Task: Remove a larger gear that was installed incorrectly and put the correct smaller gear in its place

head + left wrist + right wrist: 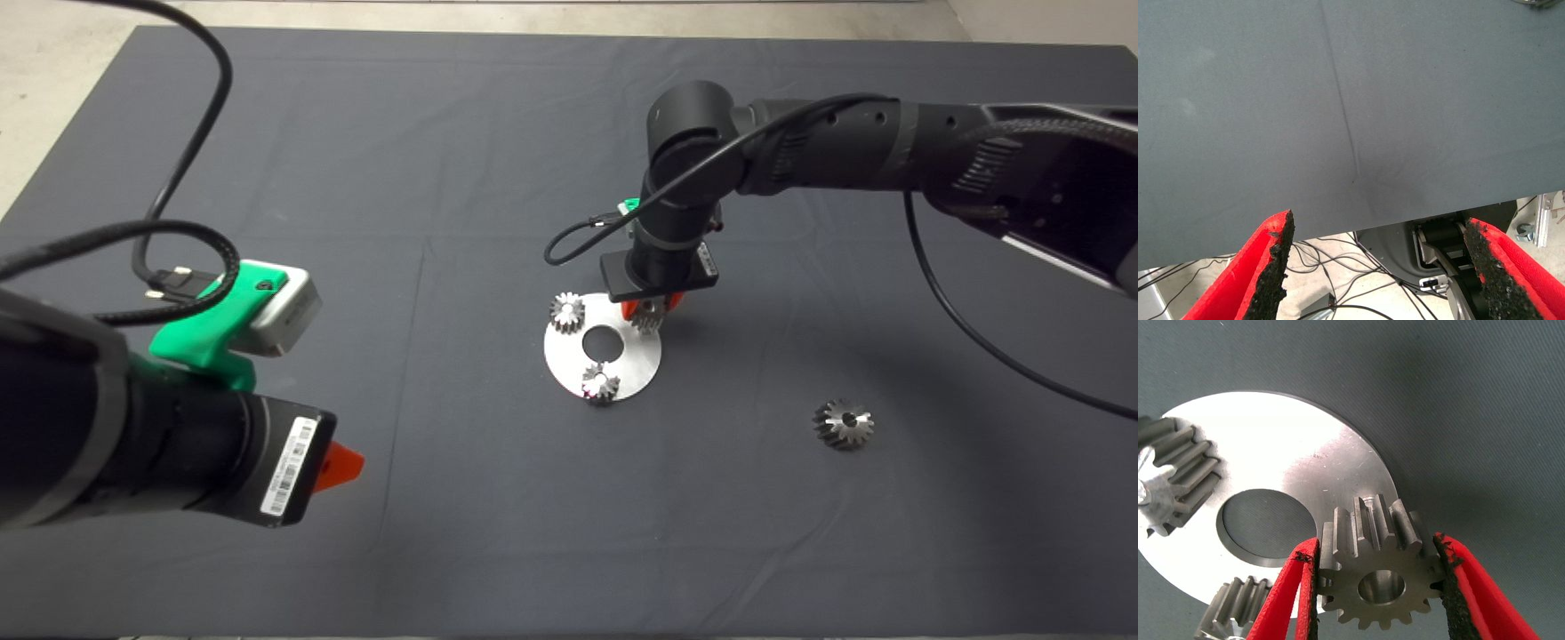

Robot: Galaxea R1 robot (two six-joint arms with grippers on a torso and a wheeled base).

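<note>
My right gripper [652, 308] stands over the far right part of the round steel plate [633, 357], shut on the smaller gear [649, 316]. The right wrist view shows that gear [1379, 568] between the two pads [1310, 577], its centre hole facing the camera, low over the plate [1285, 443] near its rim. The larger gear [843, 423], dark and flared, lies alone on the mat to the right of the plate. My left gripper [342, 464] waits at the lower left, open [1381, 267], with only mat in front of it.
Two other small gears [566, 311] [601, 382] stand on the plate around its centre hole [604, 340]. They also show in the right wrist view, one gear [1178, 473] and a second gear [1238, 607]. Past the mat's edge the left wrist view shows cables on the floor [1338, 267].
</note>
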